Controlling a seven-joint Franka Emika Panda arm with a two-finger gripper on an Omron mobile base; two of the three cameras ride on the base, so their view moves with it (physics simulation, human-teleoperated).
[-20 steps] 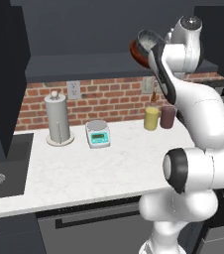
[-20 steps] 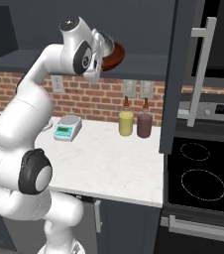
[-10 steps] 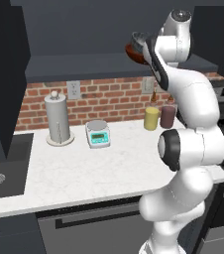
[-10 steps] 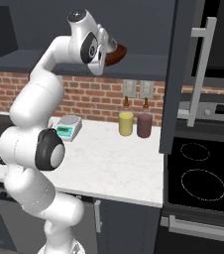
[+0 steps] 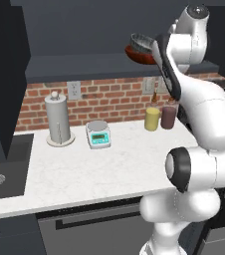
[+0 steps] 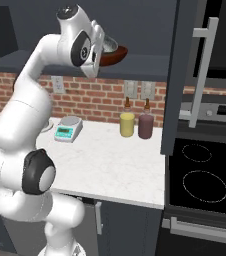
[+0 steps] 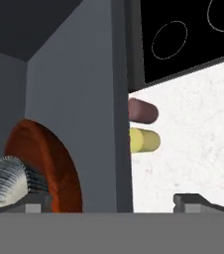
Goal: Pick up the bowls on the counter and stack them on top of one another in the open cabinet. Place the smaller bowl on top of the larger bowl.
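Nearest the camera, the gripper [image 7: 112, 201] stands with its jaws spread, one tip beside the grey bowl [image 7: 10, 178], the other clear of it; nothing is pinched between them. The grey bowl sits inside the red-brown bowl [image 7: 47, 163], and both rest on the floor of the open cabinet [image 5: 99, 64], high at the arm's end. Below, the white counter [image 5: 94, 169] carries a small scale [image 5: 98, 133] and a paper-towel holder [image 5: 58, 119] near the brick wall. Two jars, one yellow [image 6: 127, 124] and one maroon [image 6: 145, 126], stand just beside each other. A sink [image 5: 0, 172] lies at the left, a black cooktop [image 6: 205, 175] at the right.
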